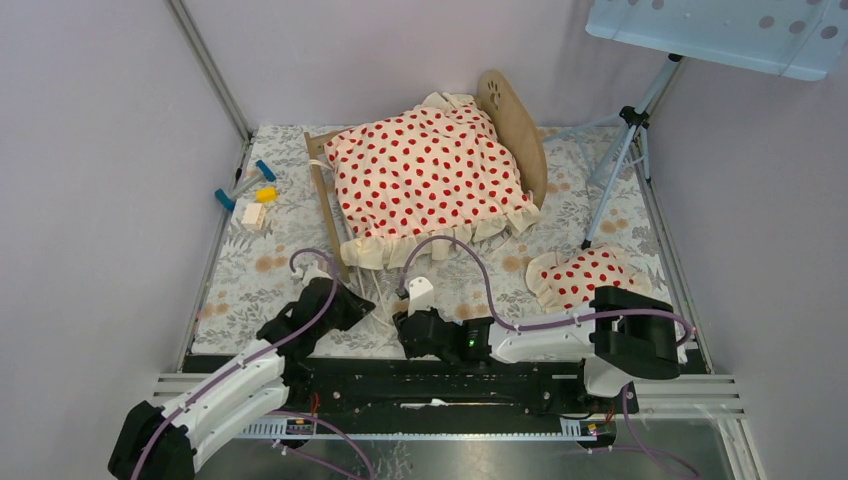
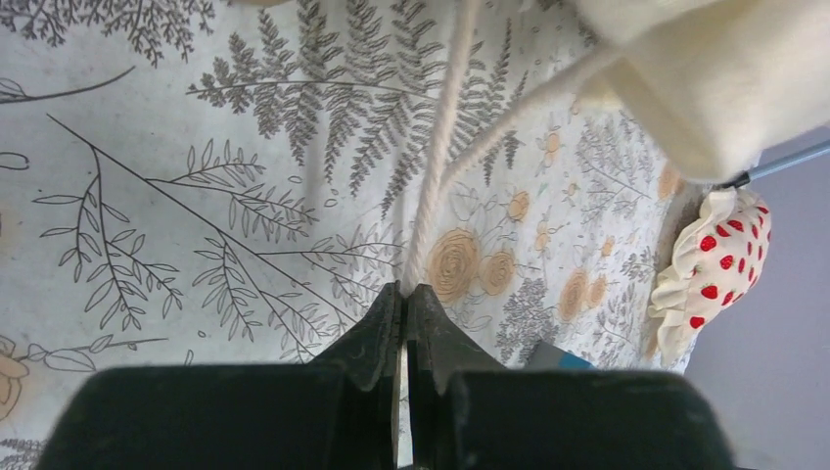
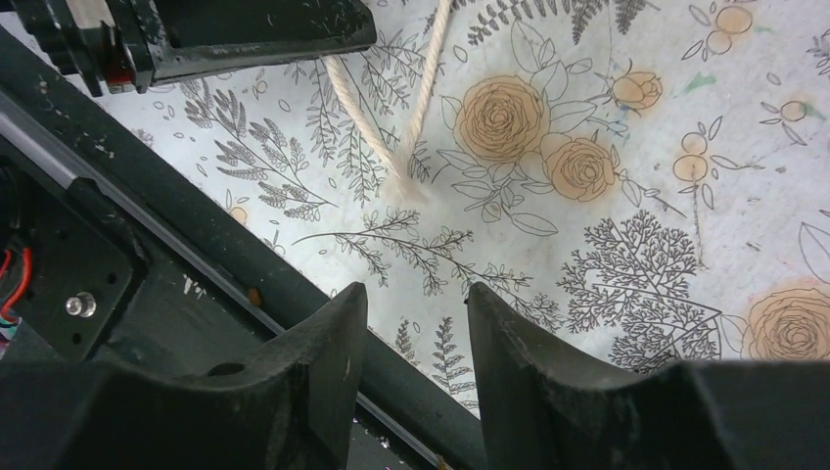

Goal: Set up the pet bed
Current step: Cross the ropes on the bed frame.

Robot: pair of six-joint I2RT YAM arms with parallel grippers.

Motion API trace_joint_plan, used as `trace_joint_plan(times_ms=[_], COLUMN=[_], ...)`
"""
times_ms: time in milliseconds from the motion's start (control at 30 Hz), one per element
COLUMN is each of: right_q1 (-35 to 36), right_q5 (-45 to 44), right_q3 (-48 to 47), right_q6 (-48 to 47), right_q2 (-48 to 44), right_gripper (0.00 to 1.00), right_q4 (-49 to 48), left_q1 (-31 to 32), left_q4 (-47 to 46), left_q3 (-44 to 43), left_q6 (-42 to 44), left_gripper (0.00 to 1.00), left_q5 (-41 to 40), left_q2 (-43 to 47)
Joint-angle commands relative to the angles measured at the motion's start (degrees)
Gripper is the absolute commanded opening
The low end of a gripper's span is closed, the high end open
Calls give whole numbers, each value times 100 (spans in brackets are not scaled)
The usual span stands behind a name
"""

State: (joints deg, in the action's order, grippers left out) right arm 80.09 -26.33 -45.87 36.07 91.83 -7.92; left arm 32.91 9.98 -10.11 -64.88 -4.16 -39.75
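The blanket (image 1: 430, 178) lies on the pet bed (image 1: 517, 122), a cord (image 2: 432, 186) trails forward from there, and the pillow (image 1: 580, 276) lies front-right.

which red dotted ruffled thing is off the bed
The small pillow, on the floral mat at the right; the larger blanket covers the pet bed.

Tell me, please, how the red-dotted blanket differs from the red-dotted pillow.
The blanket is far larger than the pillow. The blanket is spread over the pet bed, while the pillow lies off the bed on the floral tablecloth, on the right arm's side. The blanket lies fairly flat, and the pillow looks plumper. Both are cream with red dots and ruffled edges.
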Motion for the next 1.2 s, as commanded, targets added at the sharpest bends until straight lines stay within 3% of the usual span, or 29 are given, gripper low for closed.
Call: trace_joint_plan(times_ms=[0, 333, 500, 767, 933, 967, 1100, 1167], right_q1=[51, 44, 38, -26, -47, -61, -79, -85], right_q5=[-307, -660, -836, -1022, -1040, -1041, -1070, -1101], right_q3=[-6, 170, 313, 648, 800, 817, 913, 961], right_q6=[-159, -85, -62, 128, 207, 208, 229, 233], right_q2=[-311, -668, -900, -1307, -1481, -1510, -1647, -1735], right_gripper=[50, 53, 54, 57, 58, 58, 59, 59], right_q4=[178, 353, 347, 291, 302, 315, 380, 391], left_q1=[23, 23, 23, 23, 23, 19, 23, 26], left_q4=[726, 698, 189, -587, -1301, -1478, -1737, -1738], left_q3=[-523, -715, -704, -834, -776, -771, -916, -961], left_q6=[114, -36, -224, -670, -775, -758, -596, -517], left_gripper=[0, 0, 0, 0, 0, 4, 39, 51], left_q5=[-254, 118, 384, 509, 442, 440, 586, 649], left_q2=[268, 486, 471, 25, -693, -875, -1621, -1802])
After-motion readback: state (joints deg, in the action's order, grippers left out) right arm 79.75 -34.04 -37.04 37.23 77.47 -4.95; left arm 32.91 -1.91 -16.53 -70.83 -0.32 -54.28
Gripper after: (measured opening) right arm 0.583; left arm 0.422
